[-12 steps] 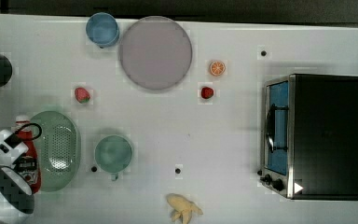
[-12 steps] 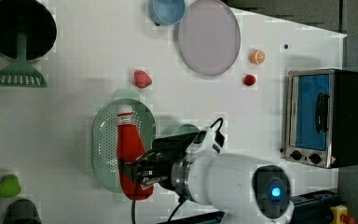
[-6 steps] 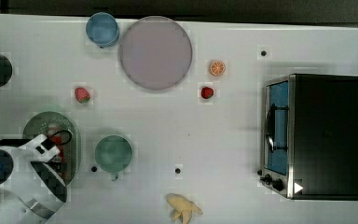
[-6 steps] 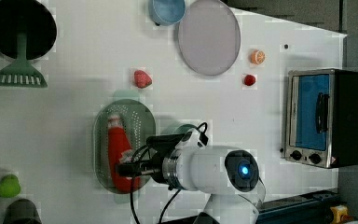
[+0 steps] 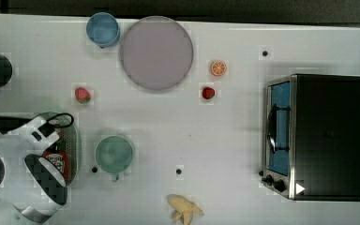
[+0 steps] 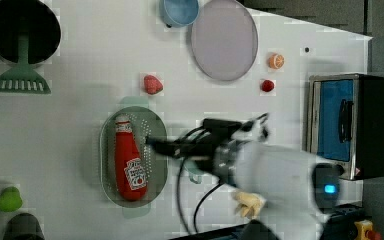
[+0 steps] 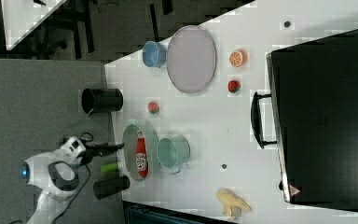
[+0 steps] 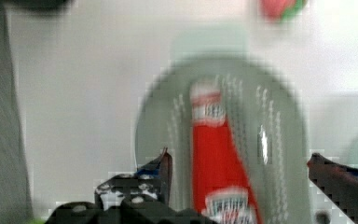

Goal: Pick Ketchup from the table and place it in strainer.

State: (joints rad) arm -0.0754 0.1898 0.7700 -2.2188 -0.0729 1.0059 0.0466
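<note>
Ketchup (image 8: 216, 163) lies in strainer (image 8: 284, 140), below the spread claw (image 8: 240, 170).

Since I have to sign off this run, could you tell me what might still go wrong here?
The open tool is already well above the ketchup bottle lying in the strainer, so a finger is unlikely to snag it while lifting away. The arm's loose cable hangs beside the green cup and might catch it.

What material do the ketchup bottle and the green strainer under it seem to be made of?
The Ketchup looks like glossy red plastic with a white cap and a printed label. The strainer looks like matte pale green plastic, its bottom moulded with rows of small holes. Both are judged from appearance only.
</note>
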